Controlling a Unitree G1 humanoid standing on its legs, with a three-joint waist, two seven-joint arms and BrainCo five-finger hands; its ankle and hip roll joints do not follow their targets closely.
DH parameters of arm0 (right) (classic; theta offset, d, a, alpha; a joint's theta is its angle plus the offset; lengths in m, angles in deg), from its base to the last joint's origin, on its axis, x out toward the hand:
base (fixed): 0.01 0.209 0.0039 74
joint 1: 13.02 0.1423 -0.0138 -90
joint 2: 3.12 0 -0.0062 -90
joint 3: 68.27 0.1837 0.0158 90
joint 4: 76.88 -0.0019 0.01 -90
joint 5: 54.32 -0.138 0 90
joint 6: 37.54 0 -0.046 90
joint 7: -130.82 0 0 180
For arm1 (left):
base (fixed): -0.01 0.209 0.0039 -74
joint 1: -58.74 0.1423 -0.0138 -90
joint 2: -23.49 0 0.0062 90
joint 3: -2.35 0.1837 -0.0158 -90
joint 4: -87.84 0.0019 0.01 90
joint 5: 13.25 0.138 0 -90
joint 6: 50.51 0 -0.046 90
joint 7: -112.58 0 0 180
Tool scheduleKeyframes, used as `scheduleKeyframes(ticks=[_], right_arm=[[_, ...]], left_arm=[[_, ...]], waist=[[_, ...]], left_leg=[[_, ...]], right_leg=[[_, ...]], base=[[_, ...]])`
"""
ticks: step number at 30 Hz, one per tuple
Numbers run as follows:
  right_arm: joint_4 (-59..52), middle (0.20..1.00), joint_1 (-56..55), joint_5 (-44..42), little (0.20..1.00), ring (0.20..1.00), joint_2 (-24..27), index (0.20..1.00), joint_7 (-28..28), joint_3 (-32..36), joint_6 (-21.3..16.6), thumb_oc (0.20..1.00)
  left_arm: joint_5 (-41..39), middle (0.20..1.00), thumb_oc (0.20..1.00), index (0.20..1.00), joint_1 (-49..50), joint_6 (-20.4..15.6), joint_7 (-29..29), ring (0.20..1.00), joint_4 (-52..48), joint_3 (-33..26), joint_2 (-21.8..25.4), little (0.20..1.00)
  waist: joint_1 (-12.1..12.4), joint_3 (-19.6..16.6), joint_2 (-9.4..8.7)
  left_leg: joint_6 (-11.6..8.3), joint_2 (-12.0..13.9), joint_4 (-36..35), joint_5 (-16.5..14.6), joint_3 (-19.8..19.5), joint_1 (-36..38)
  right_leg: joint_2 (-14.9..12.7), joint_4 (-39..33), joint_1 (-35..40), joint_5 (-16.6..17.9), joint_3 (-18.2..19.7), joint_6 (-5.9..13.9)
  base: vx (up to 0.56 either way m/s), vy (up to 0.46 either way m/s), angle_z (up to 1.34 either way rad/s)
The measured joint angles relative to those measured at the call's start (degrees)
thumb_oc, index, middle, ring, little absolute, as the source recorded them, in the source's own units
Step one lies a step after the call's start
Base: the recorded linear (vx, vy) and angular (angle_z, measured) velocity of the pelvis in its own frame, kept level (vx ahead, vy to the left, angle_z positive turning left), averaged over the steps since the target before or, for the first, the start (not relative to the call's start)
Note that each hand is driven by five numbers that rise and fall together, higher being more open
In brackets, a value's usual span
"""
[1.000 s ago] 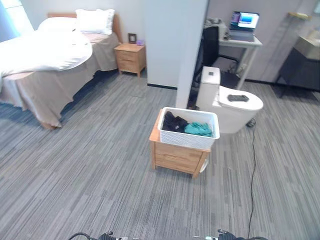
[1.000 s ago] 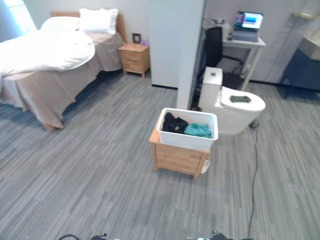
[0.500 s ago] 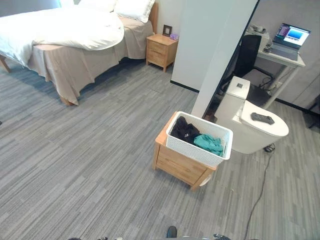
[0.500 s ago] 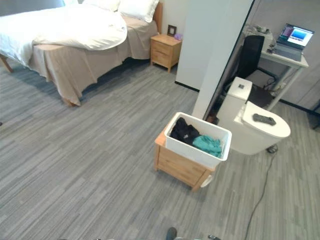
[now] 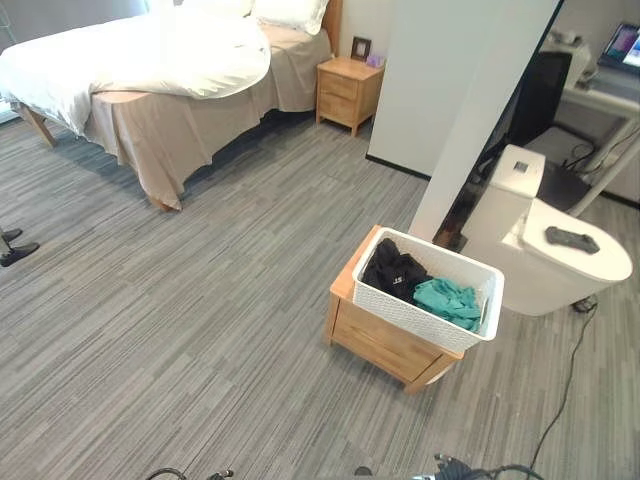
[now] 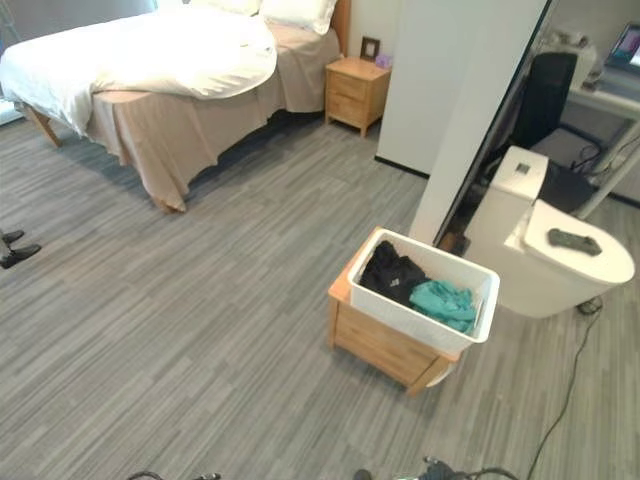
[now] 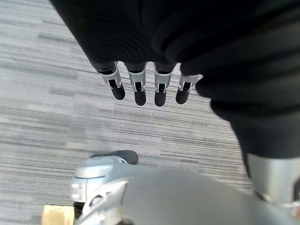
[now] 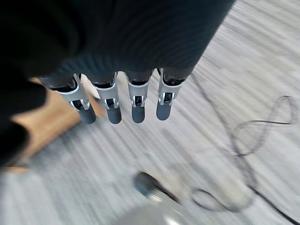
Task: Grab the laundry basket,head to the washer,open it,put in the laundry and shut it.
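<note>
A white laundry basket [image 5: 418, 318] sits on top of a low wooden cabinet [image 5: 385, 346] on the carpet, ahead of me and a little to the right. Inside it lie a black garment [image 5: 393, 270] and a teal garment [image 5: 448, 298]. My left hand [image 7: 137, 87] hangs over the grey carpet with straight fingers and nothing in it. My right hand [image 8: 136, 101] also hangs with straight fingers, empty, with a wooden edge past its fingers. Both hands are well short of the basket.
A bed [image 5: 150, 60] with white covers stands at the back left, a wooden nightstand [image 5: 350, 88] beside it. A white pillar [image 5: 455, 90] rises behind the basket. A white rounded unit [image 5: 560, 270] carries a black remote [image 5: 571, 238]. Dark shoes [image 5: 12, 246] lie at the left edge.
The whole picture has shifted, so the camera has moved: the basket now shows further right and somewhat nearer, the bed larger. The things themselves have not moved.
</note>
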Motion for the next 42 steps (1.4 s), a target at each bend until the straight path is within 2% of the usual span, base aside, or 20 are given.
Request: scheduleKeyframes(ticks=[3,4,5,7,10,15,17,19,22,24,27,30,32,33,35,36,38,39,41,42], right_arm=[[0.4,1.0,0.7,0.9,1.0,1.0,1.4,1.0,0.2,0.2,0.0,1.0],[0.4,1.0,0.9,1.0,1.0,1.0,1.5,1.0,0.1,1.0,0.0,1.0],[0.8,1.0,1.1,0.9,1.0,1.0,1.6,1.0,0.1,1.6,-0.2,1.0],[3.3,1.0,-1.2,0.9,1.0,1.0,2.1,1.0,0.3,3.5,1.0,1.0],[2.9,1.0,-1.0,0.8,1.0,1.0,4.8,1.0,0.4,3.6,1.2,1.0],[-2.6,1.0,2.9,0.1,1.0,1.0,5.1,1.0,1.2,0.3,-0.4,1.0],[-3.2,1.0,3.0,-0.2,1.0,1.0,4.3,1.0,1.3,-1.7,-0.5,1.0],[-3.8,1.0,3.1,-0.2,1.0,1.0,4.1,1.0,1.2,-3.1,-0.7,1.0],[-4.0,1.0,2.7,-0.1,1.0,1.0,2.9,1.0,1.2,-3.1,-0.6,1.0],[-4.2,1.0,1.7,-0.1,1.0,1.0,2.5,1.0,1.1,-2.8,-0.7,1.0],[-4.4,1.0,1.6,-0.1,1.0,1.0,2.1,1.0,1.1,-2.7,-0.7,1.0],[-5.2,1.0,1.3,-0.1,1.0,1.0,1.6,1.0,1.1,-2.5,-0.7,1.0],[-6.4,1.0,0.8,-0.2,1.0,1.0,2.6,1.0,1.3,-2.3,-0.8,1.0],[-6.1,1.0,1.5,-0.2,1.0,1.0,3.2,1.0,1.3,-2.5,-0.5,1.0],[-5.9,1.0,3.5,-0.3,1.0,1.0,2.7,1.0,1.3,-2.8,-0.5,1.0],[-5.9,1.0,4.8,-0.3,1.0,1.0,2.3,1.0,1.2,-2.9,-0.6,1.0],[-5.8,1.0,7.4,-1.5,1.0,1.0,2.0,1.0,1.4,-2.5,-0.7,1.0],[-5.3,1.0,8.2,-1.5,1.0,1.0,2.3,1.0,1.5,-1.9,-0.7,1.0],[-4.3,1.0,10.2,-2.0,1.0,1.0,2.9,1.0,1.7,-0.9,-0.7,1.0],[-3.9,1.0,11.2,-2.5,1.0,1.0,3.1,1.0,2.4,-1.3,-1.0,1.0]], left_arm=[[0.0,1.0,1.0,1.0,-1.6,0.1,0.0,1.0,-1.1,-0.2,0.1,1.0],[0.0,1.0,1.0,1.0,-2.4,0.2,0.0,1.0,-1.1,0.0,0.5,1.0],[0.1,1.0,1.0,1.0,-2.5,0.1,-0.1,1.0,-1.1,0.4,0.0,1.0],[0.1,1.0,1.0,1.0,-3.3,-0.1,-0.3,1.0,0.0,-0.2,0.7,1.0],[0.2,1.0,1.0,1.0,-2.6,0.1,-0.2,1.0,0.1,0.0,0.5,1.0],[1.7,1.0,1.0,1.0,-0.6,-0.1,-0.3,1.0,0.2,-2.1,0.8,1.0],[1.6,1.0,1.0,1.0,-0.1,-0.2,-0.4,1.0,0.2,-2.3,1.4,1.0],[1.6,1.0,1.0,1.0,0.1,-0.3,-0.3,1.0,0.1,-2.3,1.0,1.0],[1.6,1.0,1.0,1.0,0.2,-0.2,-0.4,1.0,0.2,-2.1,1.2,1.0],[1.1,1.0,1.0,1.0,0.1,-0.3,-0.4,1.0,0.3,-2.5,1.5,1.0],[1.0,1.0,1.0,1.0,0.1,-0.3,-0.3,1.0,0.7,-4.1,2.5,1.0],[-2.3,1.0,1.0,1.0,-0.7,-0.9,-1.1,1.0,1.2,-8.0,4.0,1.0],[-3.3,1.0,1.0,1.0,-1.7,-1.2,-1.3,1.0,1.0,-8.7,3.6,1.0],[-3.8,1.0,1.0,1.0,-4.1,-1.2,-1.3,1.0,0.8,-9.1,3.2,1.0],[-5.3,1.0,1.0,1.0,-5.3,-1.2,-1.5,1.0,-0.3,-10.3,3.9,1.0],[-5.8,1.0,1.0,1.0,-5.3,-1.0,-1.7,1.0,-0.3,-10.4,4.6,1.0],[-7.5,1.0,1.0,1.0,-4.4,-0.4,-1.9,1.0,0.2,-11.7,6.4,1.0],[-7.9,1.0,1.0,1.0,-4.4,-0.5,-2.1,1.0,0.1,-11.7,7.2,1.0],[-8.0,1.0,1.0,1.0,-4.4,-1.0,-2.5,1.0,0.1,-12.0,8.1,1.0],[-8.0,1.0,1.0,1.0,-3.7,-1.1,-2.4,1.0,1.2,-12.0,8.5,1.0]], waist=[[-1.6,1.4,-1.55],[-1.8,2.0,-1.83],[-1.8,2.3,-0.94],[-2.8,2.5,-0.88],[-2.7,2.2,-0.51],[-2.3,0.9,-3.32],[-1.8,-0.1,-4.6],[-1.6,-0.3,-3.68],[-1.6,-0.4,-3.87],[-2.1,-0.2,-4.53],[-2.0,0.7,-5.79],[0.5,2.9,-8.88],[2.5,4.4,-8.6],[3.4,7.1,-8.72],[4.4,9.9,-8.87],[4.5,10.9,-9.16],[4.4,11.7,-9.59],[4.6,11.9,-9.52],[5.8,12.9,-8.02],[6.7,13.0,-6.52]], left_leg=[[-0.07,-1.0,-0.4,0.0,2.3,-0.1],[0.08,-1.1,-1.0,-0.6,3.5,0.1],[-0.15,-0.4,-1.1,-2.0,3.5,-0.1],[-0.59,1.0,-0.2,-2.4,1.7,1.0],[-2.08,1.8,2.6,-1.5,1.7,0.6],[-5.37,1.3,8.7,0.6,1.7,-2.3],[-5.1,1.8,5.5,0.5,1.7,-2.1],[-4.88,2.7,2.7,3.4,1.8,-2.0],[-5.28,3.2,0.9,3.9,1.6,-1.1],[-5.3,3.7,-0.3,3.9,1.7,-1.1],[-5.74,3.3,1.8,3.6,2.0,-1.9],[-6.98,-0.1,16.9,2.6,1.8,-8.5],[-8.19,-2.4,31.9,3.4,0.8,-16.6],[-9.28,-4.1,42.6,6.7,0.4,-22.3],[-5.86,-4.7,52.0,8.6,2.2,-29.3],[-4.84,-4.2,51.8,7.8,4.2,-31.3],[-3.66,-1.9,34.5,7.0,10.6,-31.8],[-3.52,-1.2,21.6,7.1,12.8,-30.7],[-3.67,-0.8,3.6,10.2,12.4,-29.0],[-3.29,-0.4,-0.1,12.2,12.8,-28.4]], right_leg=[[-2.4,12.4,-8.2,-5.9,0.1,-0.13],[-3.2,16.1,-10.5,-7.4,-0.4,1.43],[-2.6,19.1,-11.5,-8.6,-1.0,0.7],[-1.1,15.4,-7.6,-9.8,-3.0,-1.98],[1.0,10.4,-4.3,-8.5,-3.5,-3.27],[3.1,1.7,-0.1,-4.0,-2.3,-6.53],[3.2,0.1,1.2,-3.8,-2.1,-6.94],[4.0,-0.1,1.2,-3.8,-1.9,-6.99],[4.6,-2.2,2.2,-3.0,-1.6,-6.57],[5.8,-8.6,4.4,0.4,-1.5,-5.81],[6.1,-9.8,4.9,0.4,-1.0,-5.34],[5.1,-10.2,5.1,0.5,0.8,-5.47],[6.0,-8.7,4.6,-0.1,-0.1,-8.79],[6.3,-8.1,4.8,-1.2,-1.0,-10.13],[7.0,-7.4,4.8,-1.8,-1.7,-11.32],[7.3,-6.9,5.1,-1.8,-1.6,-10.92],[7.9,-7.9,6.1,-2.4,-1.3,-8.56],[8.2,-9.0,6.8,-2.4,-1.3,-7.59],[9.7,-9.7,9.2,-2.2,-0.4,-7.68],[11.1,-9.7,11.8,-4.3,0.4,-5.59]], base=[[0.19,-0.014,-0.44],[0.27,-0.058,-0.38],[0.12,-0.029,-0.19],[0.12,-0.07,0.21],[0.08,-0.115,0.02],[0.05,-0.054,-0.14],[0.08,-0.046,-0.04],[0.04,-0.021,-0.1],[0.09,-0.046,-0.03],[0.12,-0.073,0.0],[0.07,-0.051,-0.08],[-0.02,-0.055,-0.26],[-0.04,-0.112,0.11],[0.0,-0.06,0.35],[0.07,0.01,0.2],[0.3,0.097,0.07],[0.32,0.13,0.09],[0.19,0.119,0.06],[0.26,0.241,-0.3],[0.28,0.369,-0.56]])
